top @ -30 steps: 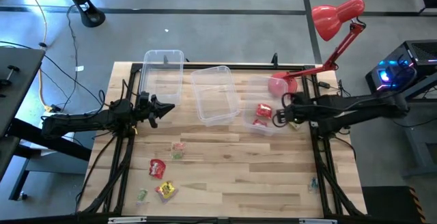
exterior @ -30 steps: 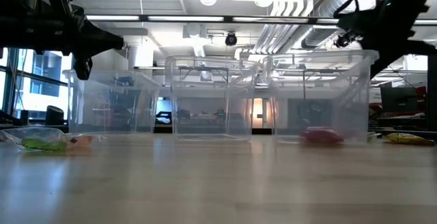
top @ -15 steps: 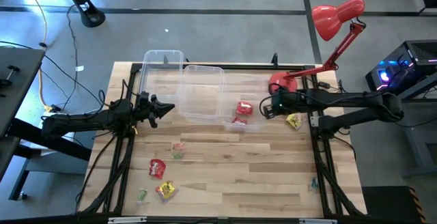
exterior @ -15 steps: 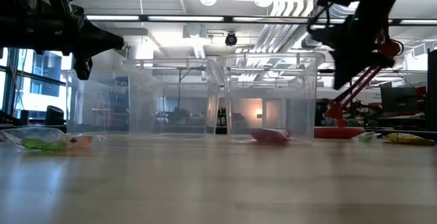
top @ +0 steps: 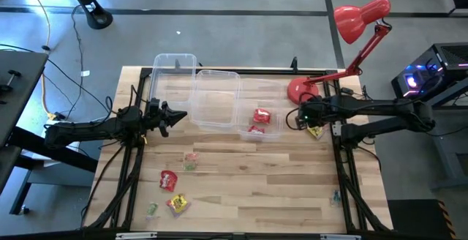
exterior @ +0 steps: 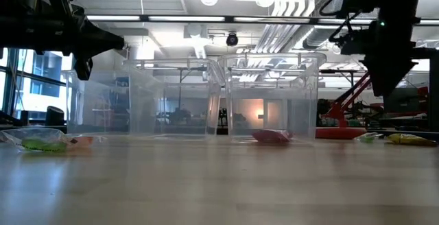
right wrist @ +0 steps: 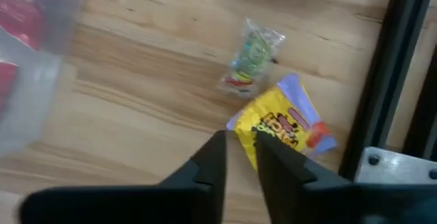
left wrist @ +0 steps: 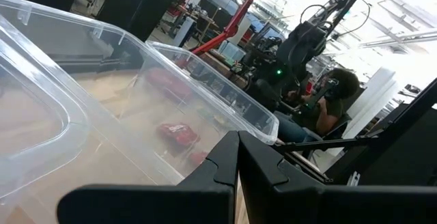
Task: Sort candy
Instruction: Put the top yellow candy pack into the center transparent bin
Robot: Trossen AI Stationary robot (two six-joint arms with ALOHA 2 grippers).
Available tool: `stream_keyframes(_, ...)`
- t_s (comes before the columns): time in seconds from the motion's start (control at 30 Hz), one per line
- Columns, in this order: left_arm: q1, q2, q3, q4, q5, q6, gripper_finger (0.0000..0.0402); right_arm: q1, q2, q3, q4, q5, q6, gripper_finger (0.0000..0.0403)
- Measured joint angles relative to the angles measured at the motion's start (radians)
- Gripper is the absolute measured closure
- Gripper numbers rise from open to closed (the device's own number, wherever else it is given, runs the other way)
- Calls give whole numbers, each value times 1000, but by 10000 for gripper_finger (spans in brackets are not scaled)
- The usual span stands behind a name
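Note:
Three clear bins stand side by side at the table's far side: the left bin (top: 175, 75), the middle bin (top: 216, 101) and the right bin (top: 261, 121). The right bin holds two red packets (top: 261, 115). A yellow packet (right wrist: 287, 125) and a small green wrapped sweet (right wrist: 252, 53) lie on the table beside the right bin. My right gripper (top: 297, 117) hovers above them with a narrow gap between its fingers (right wrist: 240, 145). It touches nothing. My left gripper (top: 183, 115) is shut and empty (left wrist: 237, 149), above the table beside the left bin.
Loose candy lies at the near left: a pale and green piece (top: 191, 159), a red packet (top: 168, 179), a yellow packet (top: 177, 204) and a green piece (top: 151, 211). A red desk lamp's base (top: 301, 90) stands at the far right, close to my right gripper.
The middle and right bins have slid toward the table's left and now stand square against the left bin. My right gripper went left along with them, then drew back a little toward the right edge. The yellow packet now shows more plainly beside the right bin.

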State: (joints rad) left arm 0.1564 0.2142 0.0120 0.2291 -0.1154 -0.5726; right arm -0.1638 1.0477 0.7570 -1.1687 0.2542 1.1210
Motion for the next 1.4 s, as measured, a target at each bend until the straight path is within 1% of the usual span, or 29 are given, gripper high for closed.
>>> stream_keyframes(0.13, 0, 0, 0, 0, 0, 0, 401, 0, 1, -100, 20, -90, 4, 246)
stream_keyframes(0.2, 0, 0, 0, 0, 0, 0, 401, 0, 12, -123, 60, -79, -16, 213)
stream_keyframes(0.27, 0, 0, 0, 0, 0, 0, 401, -22, 19, -139, 68, -23, -2, 188)
stream_keyframes(0.33, 0, 1, 0, 0, 0, 0, 401, -53, 19, -157, 61, 34, 12, 174)
stream_keyframes(0.37, 0, 1, 0, 0, 0, 0, 401, -70, 19, -163, 79, 37, 21, 172)
stream_keyframes(0.47, 0, 1, 0, 0, 0, 0, 401, -122, 21, -186, 107, -19, -36, 172)
stream_keyframes(0.57, 0, 1, 0, 0, 0, 0, 401, -167, 26, -215, 166, -74, -103, 179)
stream_keyframes(0.73, 0, 2, 0, 0, 0, 0, 401, -229, 26, -321, 276, -199, -248, 190)
stream_keyframes(0.8, 0, 2, 0, 0, 0, 0, 401, -245, 22, -353, 306, -211, -269, 194)
stream_keyframes(0.9, 0, 2, 0, 0, 0, 0, 401, -253, 23, -364, 321, -196, -240, 208)
stream_keyframes(0.97, 0, 2, 0, 0, 0, 0, 401, -253, 23, -363, 321, -192, -242, 234)
stream_keyframes(1.0, 0, 2, 0, 0, 0, 0, 401, -251, 23, -359, 322, -192, -251, 257)
stream_keyframes(1.1, 0, 2, 0, 0, 0, 0, 401, -233, 25, -326, 319, -200, -281, 360)
stream_keyframes(1.13, 0, 2, 0, 0, 0, 0, 401, -226, 25, -307, 300, -207, -296, 380)
stream_keyframes(1.23, 0, 2, 0, 0, 0, 0, 401, -196, 23, -212, 207, -230, -316, 386)
stream_keyframes(1.33, 0, 2, 0, 0, 0, 0, 401, -148, 20, -77, 101, -206, -347, 399)
stream_keyframes(1.4, 0, 2, 0, 0, 0, 0, 401, -120, 19, 33, 39, -185, -362, 398)
